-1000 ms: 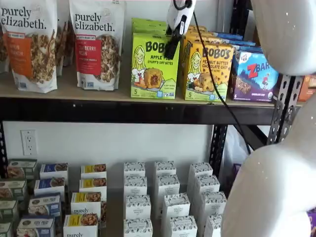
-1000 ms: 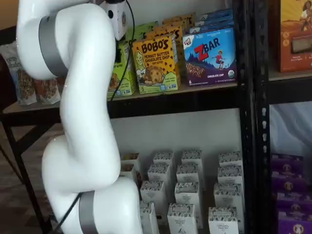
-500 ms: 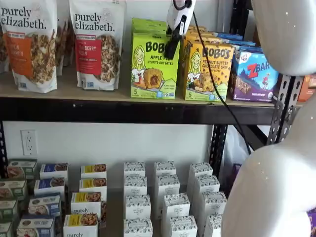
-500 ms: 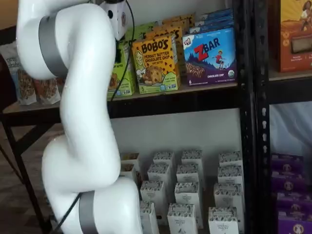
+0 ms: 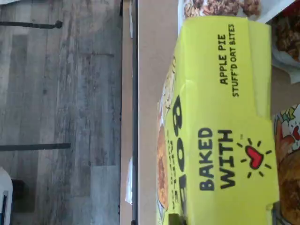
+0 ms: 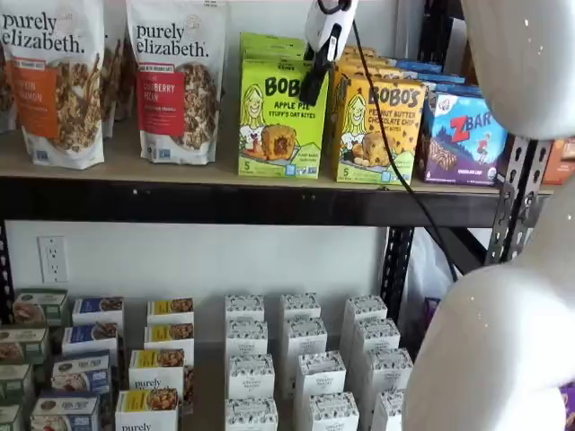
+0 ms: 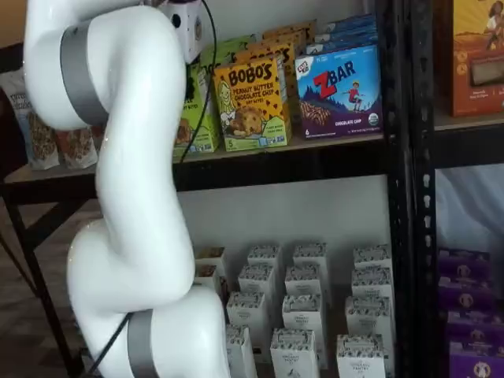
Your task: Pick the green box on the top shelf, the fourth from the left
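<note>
The green box (image 6: 280,121) is a lime-green Bobo's Apple Pie box that stands upright at the front of the top shelf (image 6: 135,168). More green boxes stand behind it. My gripper (image 6: 308,97) hangs from above, in front of the box's upper right corner. The tips of both fingers show in the wrist view, set apart on either side of the box's top. The wrist view shows the green box's top face (image 5: 220,131) close up, with the shelf's front edge (image 5: 145,93) beside it. In a shelf view my arm hides most of the green box (image 7: 203,118).
A yellow-orange Bobo's peanut butter box (image 6: 377,130) stands tight against the green box's right side, then a blue Zbar box (image 6: 467,139). Purely Elizabeth granola bags (image 6: 175,81) stand to its left. My white arm (image 7: 134,197) fills the foreground. Small white boxes (image 6: 305,359) fill the lower shelf.
Almost nothing: the gripper stays at the green box's upper right corner and the arm has shifted only slightly.
</note>
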Tool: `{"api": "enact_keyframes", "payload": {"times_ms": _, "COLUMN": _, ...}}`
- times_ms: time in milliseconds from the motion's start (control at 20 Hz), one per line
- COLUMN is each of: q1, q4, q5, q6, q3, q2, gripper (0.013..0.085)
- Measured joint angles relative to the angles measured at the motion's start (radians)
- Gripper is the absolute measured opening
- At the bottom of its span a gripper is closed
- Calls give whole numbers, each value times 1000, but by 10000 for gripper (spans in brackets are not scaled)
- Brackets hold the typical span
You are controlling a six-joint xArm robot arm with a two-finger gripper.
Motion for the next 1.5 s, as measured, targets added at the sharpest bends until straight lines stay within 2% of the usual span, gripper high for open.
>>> {"api": "enact_keyframes", "payload": {"times_ms": 550, "q1": -13, "q4": 1, "q5": 18, "q6": -10, "q3": 5, "q2": -16, "gripper": 170}}
{"api": "enact_keyframes", "payload": {"times_ms": 800, "q1": -10, "q4": 6, "q5": 13, "q6": -7, "q3": 7, "q2": -18, "gripper": 170}}
{"api": "enact_keyframes", "payload": {"times_ms": 850, "q1": -9, "q4": 8, "q5": 9, "q6": -6, "q3": 9, "q2": -20, "gripper": 130}}
{"api": "enact_keyframes", "payload": {"times_ms": 1500, "q1": 9, "q4": 8, "q5": 20, "q6": 13, "q3": -15, "q2": -4, "gripper": 130}}
